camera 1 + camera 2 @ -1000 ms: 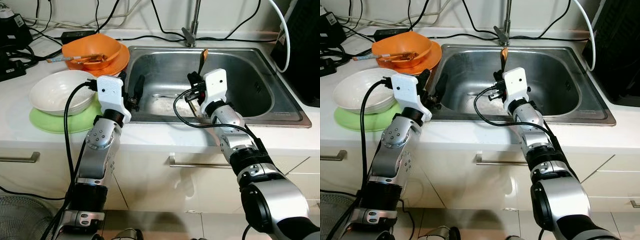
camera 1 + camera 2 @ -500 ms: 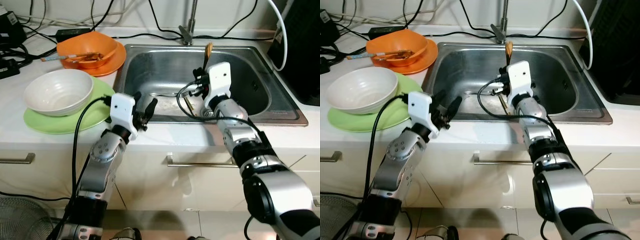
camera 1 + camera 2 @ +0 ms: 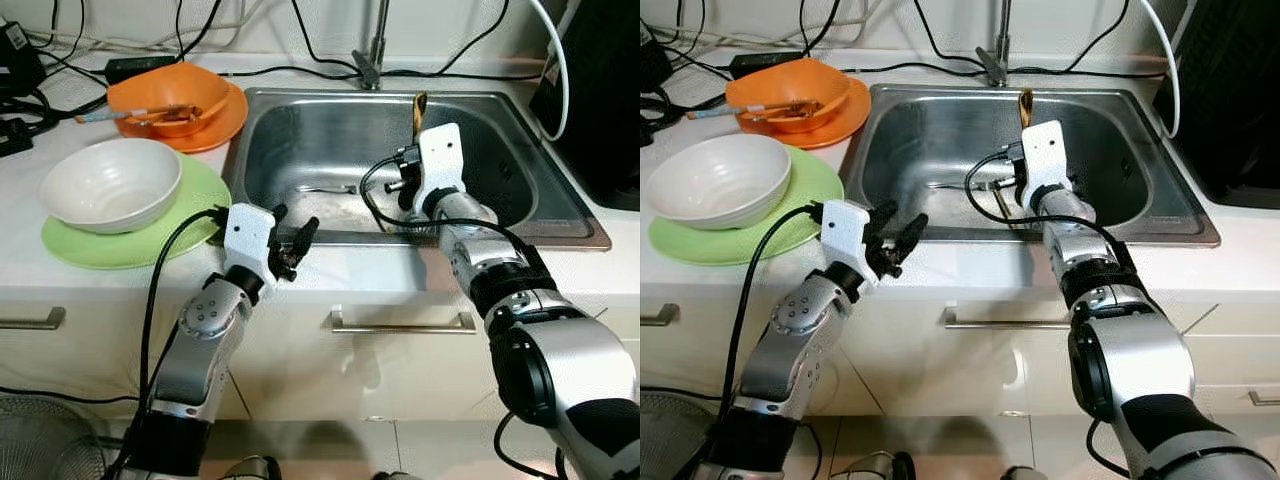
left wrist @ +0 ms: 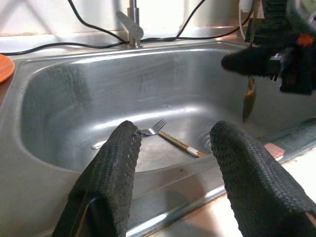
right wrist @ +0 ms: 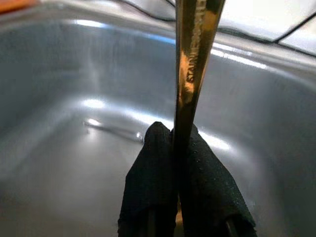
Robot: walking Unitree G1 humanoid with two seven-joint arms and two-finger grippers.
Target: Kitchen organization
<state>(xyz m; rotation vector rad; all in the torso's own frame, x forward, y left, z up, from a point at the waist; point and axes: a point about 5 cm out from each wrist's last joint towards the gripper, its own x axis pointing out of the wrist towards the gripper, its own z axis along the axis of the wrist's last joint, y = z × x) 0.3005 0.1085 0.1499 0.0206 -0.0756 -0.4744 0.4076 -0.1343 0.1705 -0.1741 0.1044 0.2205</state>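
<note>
Nearest, the left gripper (image 3: 297, 237) hovers over the counter edge (image 3: 360, 265), fingers spread wide. Beyond it, the right gripper (image 5: 174, 148) pinches a gold spoon (image 5: 190, 64) upright over the sink (image 3: 300, 130). A fork (image 4: 150, 130) lies on the basin floor.

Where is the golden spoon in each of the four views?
Left eye view: spoon handle sticks up over the sink, right of centre.
Right eye view: the same, near centre.
Left wrist view: its bowl hangs beyond the open left tool.
Right wrist view: handle rises from the shut right tool.
Shared landmark: the sink.
</note>
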